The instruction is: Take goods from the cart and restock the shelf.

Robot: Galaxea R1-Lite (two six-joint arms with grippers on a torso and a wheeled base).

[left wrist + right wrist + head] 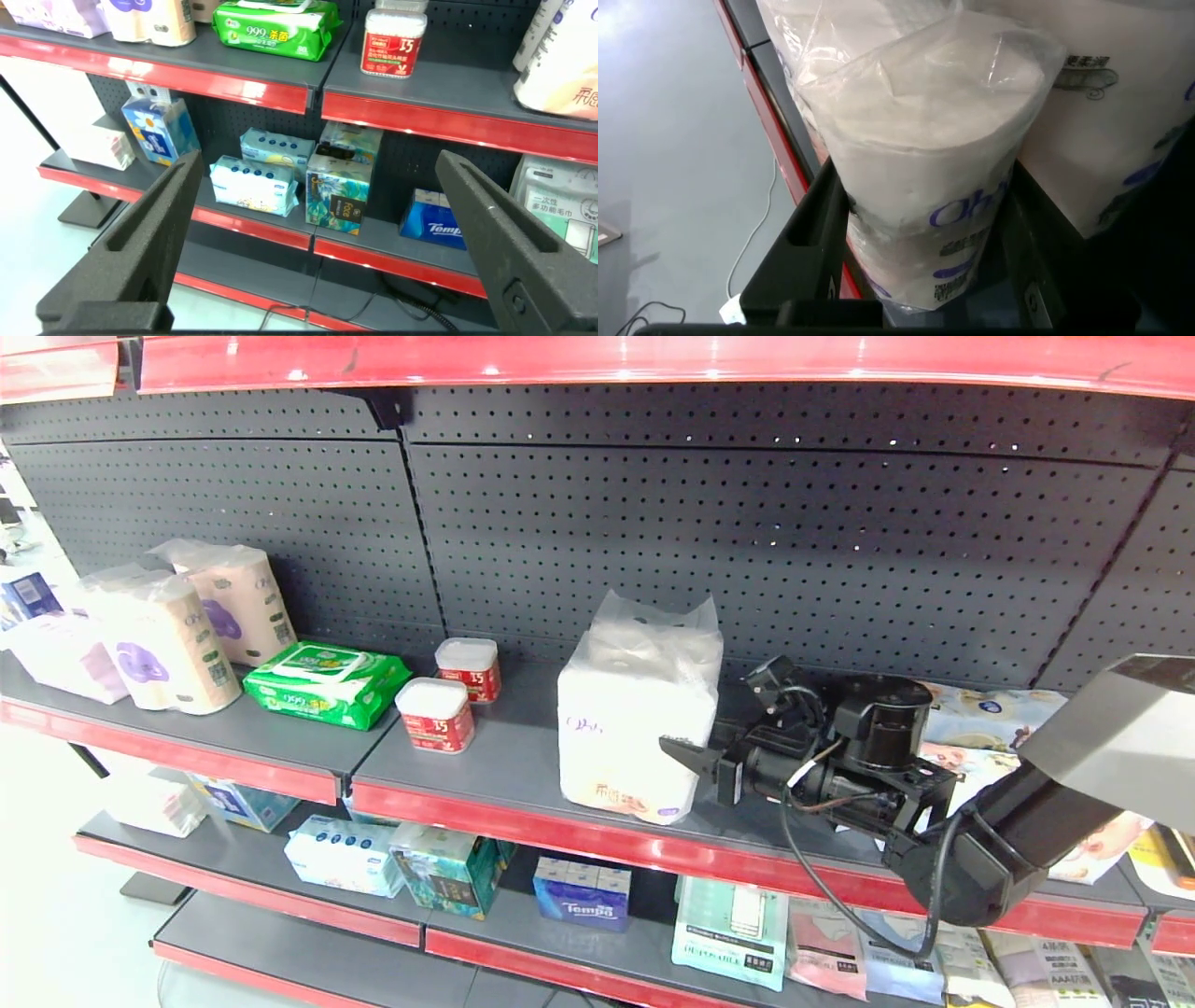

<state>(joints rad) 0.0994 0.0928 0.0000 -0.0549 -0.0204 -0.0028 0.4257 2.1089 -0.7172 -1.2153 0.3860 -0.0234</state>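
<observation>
Now right tool [721, 709] at paper pack [625, 728], near shelf [504, 751] edge.

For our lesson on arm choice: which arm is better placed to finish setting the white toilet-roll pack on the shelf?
Right: the right gripper clasps the white toilet-roll pack on the shelf; the left gripper hangs open and empty, facing lower shelves.

Tissue pack [635, 709] on shelf [523, 775], jars [436, 714] left
</observation>
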